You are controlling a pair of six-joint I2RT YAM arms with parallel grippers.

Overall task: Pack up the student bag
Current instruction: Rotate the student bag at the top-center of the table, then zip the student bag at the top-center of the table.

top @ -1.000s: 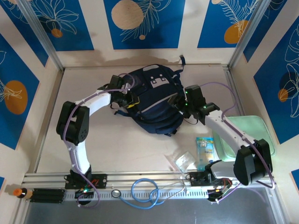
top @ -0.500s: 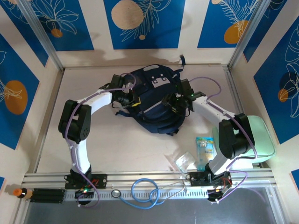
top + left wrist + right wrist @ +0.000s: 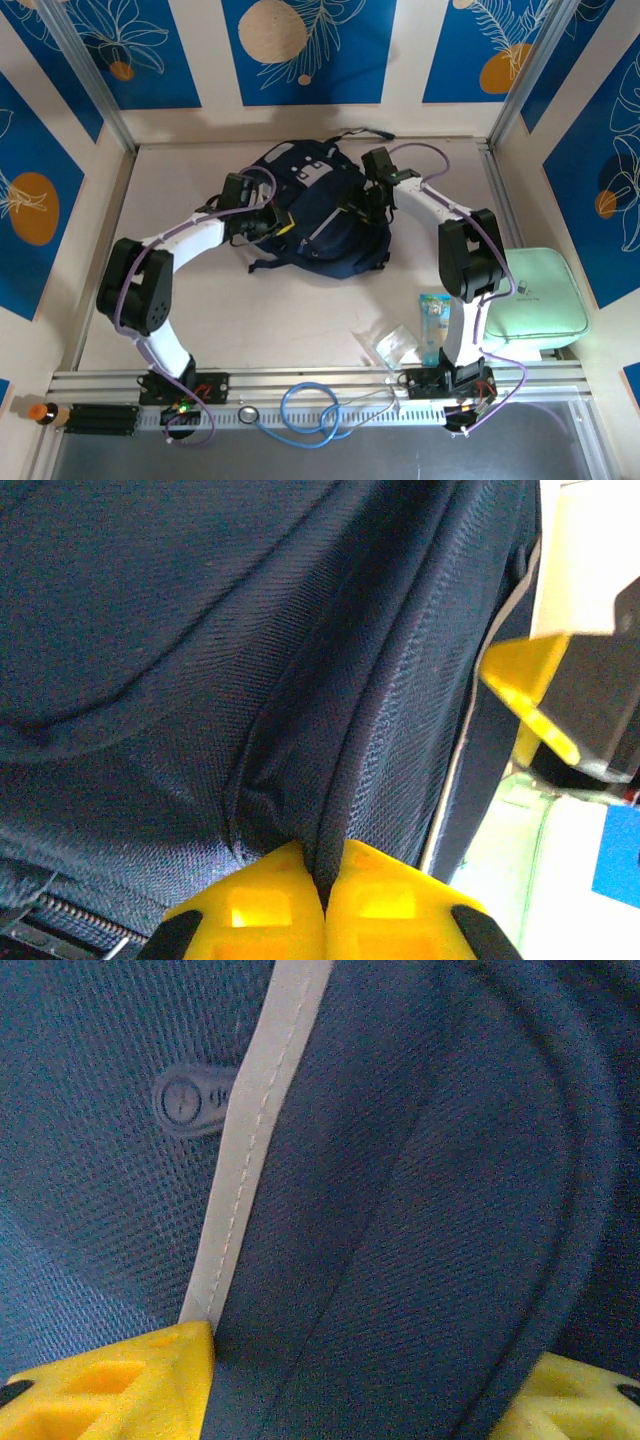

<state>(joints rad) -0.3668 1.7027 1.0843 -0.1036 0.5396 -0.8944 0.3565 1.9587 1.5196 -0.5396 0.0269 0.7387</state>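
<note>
Navy woven backpack [image 3: 322,215], rounded, pale stitched stripe [image 3: 250,1150], near the tabletop's [image 3: 200,300] far edge. Fabric fold clenched in left gripper [image 3: 325,900]; right gripper [image 3: 350,1385] spread wide on cloth.

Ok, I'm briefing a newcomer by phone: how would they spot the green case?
Go to the beige table's right edge, near the front rail. The mint green rectangular zip case lies flat there. Unlike the small blue-and-yellow packet and crumpled clear plastic bag to its left, it is large, plain and round-cornered.
</note>
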